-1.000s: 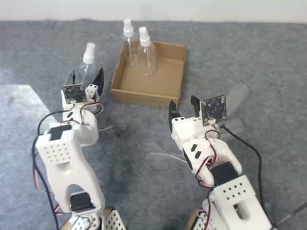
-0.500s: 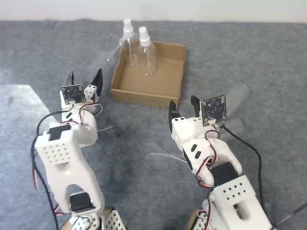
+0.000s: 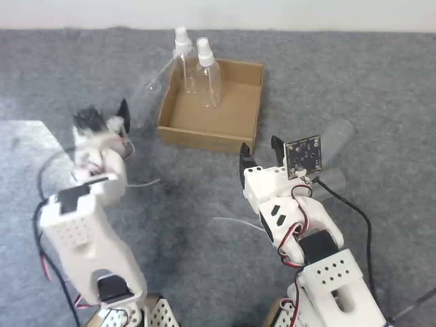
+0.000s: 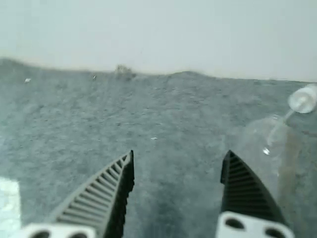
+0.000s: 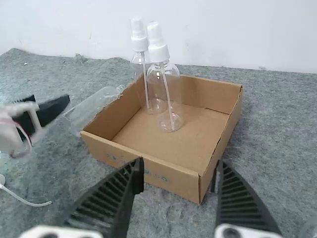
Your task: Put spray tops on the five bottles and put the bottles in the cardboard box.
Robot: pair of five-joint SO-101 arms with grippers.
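Box (image 3: pixel 204 139) holds two capped bottles (image 3: pixel 208 78) upright at its far wall, a third bottle (image 5: pixel 94 106) lies on the table (image 3: pixel 381 88) beside it, and I see left claw (image 4: pixel 178 158) and right claw (image 5: pixel 178 163) both spread, empty.

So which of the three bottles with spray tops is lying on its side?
The bottle outside the cardboard box, beside its wall; the other two stand upright inside.

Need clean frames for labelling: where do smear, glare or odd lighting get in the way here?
High view: the left gripper is smeared, and a bright patch lies on the mat near it. Left wrist view: the tilted clear bottle is faint against the mat. Right wrist view: the cardboard box is evenly lit, no glare.
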